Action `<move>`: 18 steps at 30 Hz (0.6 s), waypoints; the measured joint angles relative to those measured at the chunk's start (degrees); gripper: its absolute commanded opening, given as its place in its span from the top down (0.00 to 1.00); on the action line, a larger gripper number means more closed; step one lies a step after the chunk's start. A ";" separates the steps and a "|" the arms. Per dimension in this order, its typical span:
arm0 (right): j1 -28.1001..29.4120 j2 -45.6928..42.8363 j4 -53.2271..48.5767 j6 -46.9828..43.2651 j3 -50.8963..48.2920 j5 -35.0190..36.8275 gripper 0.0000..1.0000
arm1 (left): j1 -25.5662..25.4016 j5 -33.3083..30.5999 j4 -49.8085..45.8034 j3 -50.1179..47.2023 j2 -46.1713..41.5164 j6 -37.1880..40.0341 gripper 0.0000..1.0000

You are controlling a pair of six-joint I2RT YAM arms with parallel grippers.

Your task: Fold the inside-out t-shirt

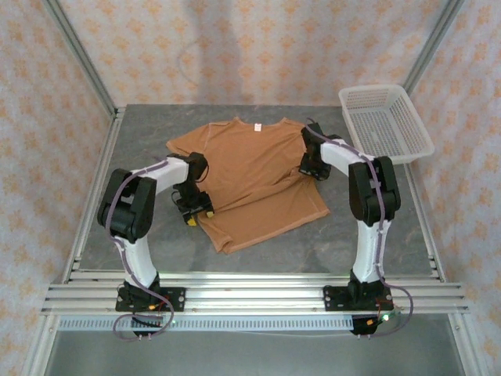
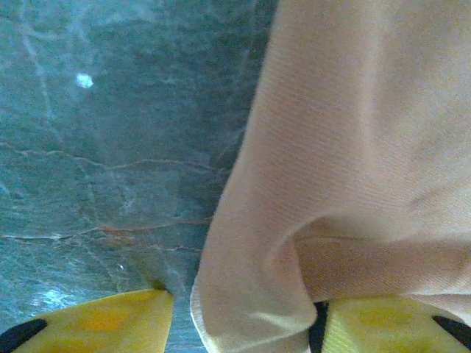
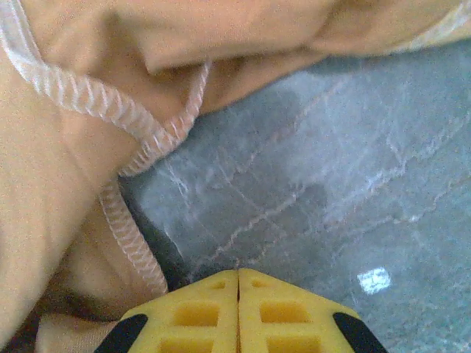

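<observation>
T-shirt (image 1: 254,168) flat at centre of top view. I see left gripper (image 2: 243,323) parted, cloth edge between fingers; right gripper (image 3: 238,290) clenched, pads touching, seam (image 3: 129,243) just left of it.

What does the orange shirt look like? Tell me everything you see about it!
The t-shirt is soft tan-orange cloth with short sleeves, lying mostly flat on the grey table, neck toward the far side, a small white label there. White stitched seams show, so it's inside out. The left gripper stands open around a fold of its edge; the right gripper, shut, sits by the other sleeve.
</observation>
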 measured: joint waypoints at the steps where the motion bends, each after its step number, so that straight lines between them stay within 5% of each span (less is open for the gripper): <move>1: 0.02 -0.42 -0.94 -0.22 0.15 0.00 0.87 | 0.00 -0.13 0.04 0.00 -0.20 0.24 0.47; 8: 5.95 -19.15 -2.84 3.63 -16.98 0.04 0.64 | -0.70 -9.27 14.25 -4.55 -11.72 1.05 0.46; 12: 15.30 -30.03 -0.48 10.93 -28.22 -1.97 0.61 | -5.09 -11.72 16.87 -8.31 -21.07 0.81 0.45; 18: 24.11 -31.23 3.28 24.06 -35.76 -3.76 0.61 | -9.09 -12.72 17.31 -14.14 -24.68 -0.07 0.45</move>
